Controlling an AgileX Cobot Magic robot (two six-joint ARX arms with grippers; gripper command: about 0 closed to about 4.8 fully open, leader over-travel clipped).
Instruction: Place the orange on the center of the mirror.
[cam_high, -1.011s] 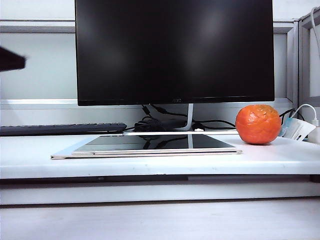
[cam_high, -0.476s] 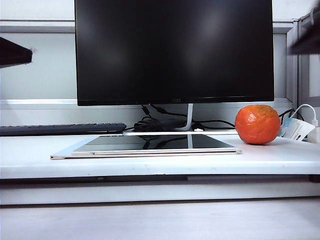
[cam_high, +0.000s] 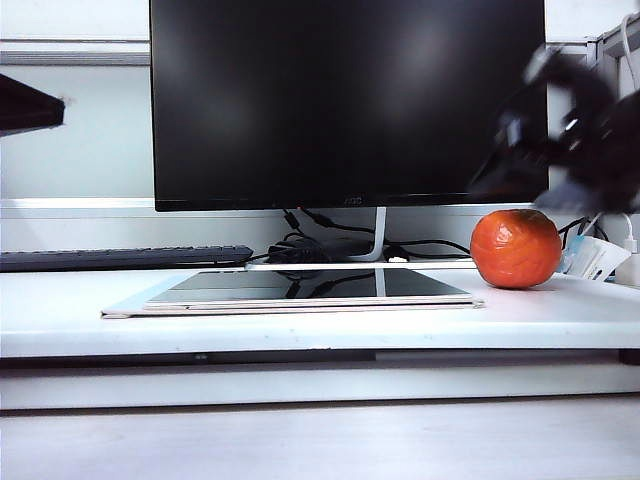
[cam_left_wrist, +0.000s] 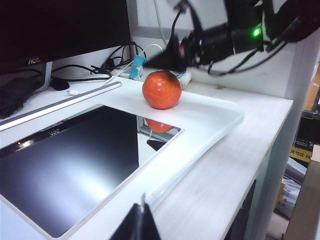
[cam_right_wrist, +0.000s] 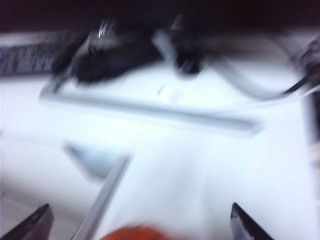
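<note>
The orange (cam_high: 516, 248) sits beside the mirror (cam_high: 300, 290). Right gripper (cam_right_wrist: 140, 222) spread wide above it; left gripper (cam_left_wrist: 136, 227) closed.

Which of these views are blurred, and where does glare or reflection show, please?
Exterior view: sharp except the right gripper, motion-smeared above the orange. Right wrist view: blurred throughout, its open fingertips dark at the edges. Left wrist view: mostly sharp; mirror shows a bright glare patch and the orange's reflection; the left gripper sits dark at the frame's edge.
</note>
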